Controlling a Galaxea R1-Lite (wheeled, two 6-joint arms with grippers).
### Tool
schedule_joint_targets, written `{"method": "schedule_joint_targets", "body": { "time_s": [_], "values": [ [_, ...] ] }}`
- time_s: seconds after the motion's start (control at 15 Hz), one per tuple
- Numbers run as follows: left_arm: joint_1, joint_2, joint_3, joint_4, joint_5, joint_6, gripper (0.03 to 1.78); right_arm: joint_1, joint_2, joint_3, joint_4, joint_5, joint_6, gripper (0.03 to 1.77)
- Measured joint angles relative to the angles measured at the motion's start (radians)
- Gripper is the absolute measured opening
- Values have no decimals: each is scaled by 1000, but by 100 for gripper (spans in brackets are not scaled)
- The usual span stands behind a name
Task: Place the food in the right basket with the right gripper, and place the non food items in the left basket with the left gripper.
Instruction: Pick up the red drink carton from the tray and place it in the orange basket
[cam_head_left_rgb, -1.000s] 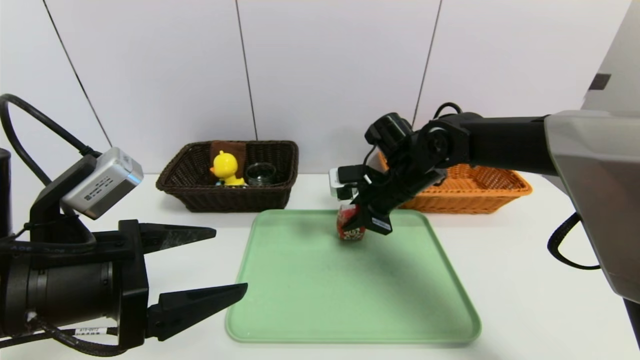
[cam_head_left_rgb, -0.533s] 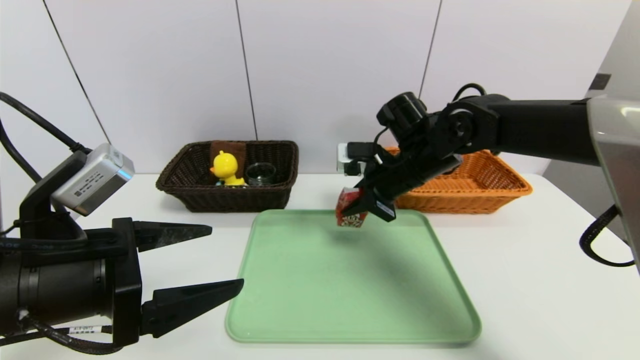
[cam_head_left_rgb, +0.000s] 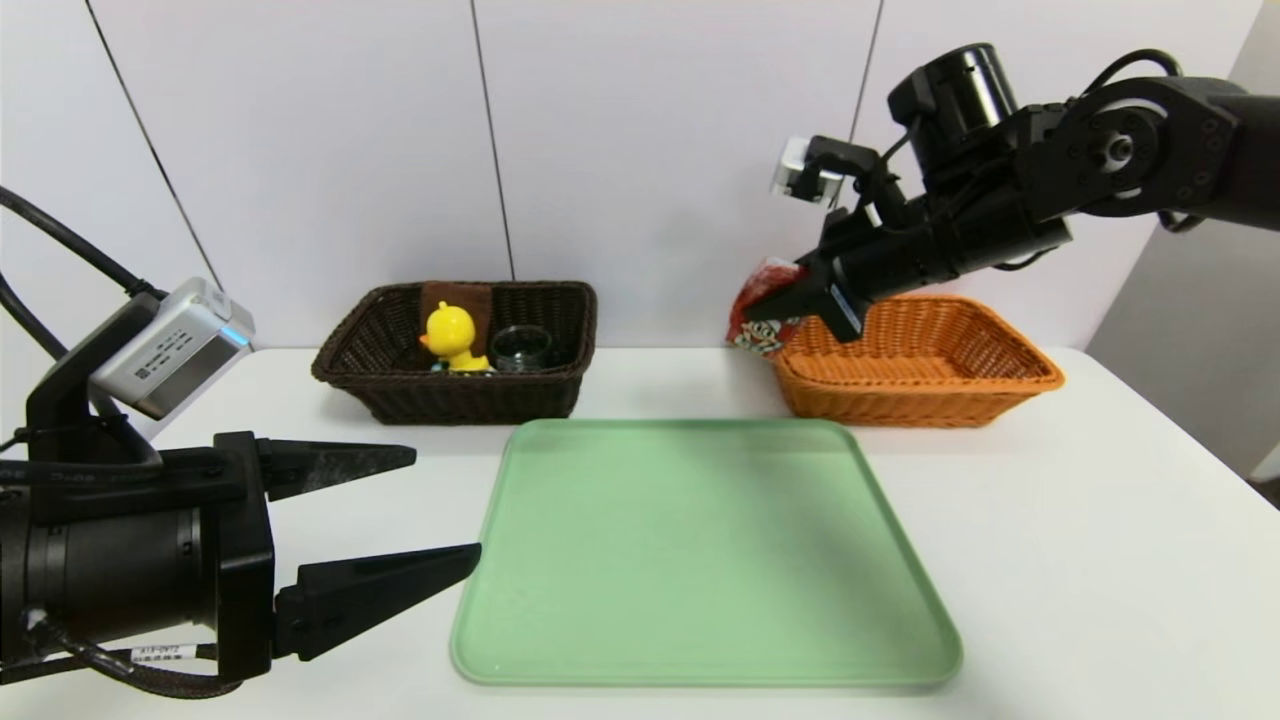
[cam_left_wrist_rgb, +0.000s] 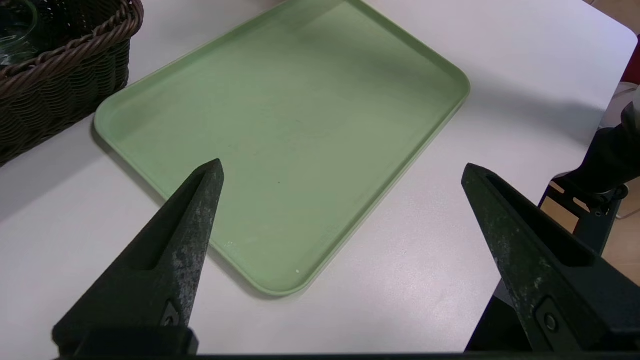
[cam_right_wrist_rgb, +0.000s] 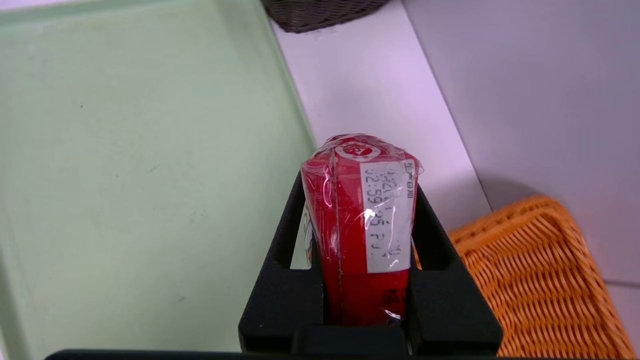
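Holding red carton (cam_head_left_rgb: 766, 308) — right tool (cam_head_left_rgb: 790, 300) beside orange basket (cam_head_left_rgb: 920, 392) — green tray (cam_head_left_rgb: 700, 560) near.

My head camera looks forward and down over the green tray (cam_head_left_rgb: 700, 560), dark basket (cam_head_left_rgb: 470, 400) and orange basket (cam_head_left_rgb: 920, 400); my left and right wrist cameras look down from closer in, all three views sharing the tray and part of the dark basket.

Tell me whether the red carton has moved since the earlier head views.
Yes: the red carton has risen off the green tray and shifted right, to the near left of the orange basket.
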Motion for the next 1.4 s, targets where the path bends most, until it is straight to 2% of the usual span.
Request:
{"method": "schedule_joint_targets", "body": {
  "time_s": [0.27,0.67,1.0,1.33,1.4],
  "values": [
    [-1,0,-2,-2,-7,-2,169,-118,-30,0,-3,-9,53,38],
    [-1,0,-3,-2,-9,-3,169,-301,15,0,-5,-42,62,38],
    [0,-1,-1,-2,-9,-4,169,-352,101,0,-23,-44,63,38],
    [0,-1,-2,-3,-8,-11,169,-364,193,0,-58,-48,63,38],
    [0,-1,-2,-3,-8,-11,169,-367,207,0,-59,-48,62,47]
  ]
}}
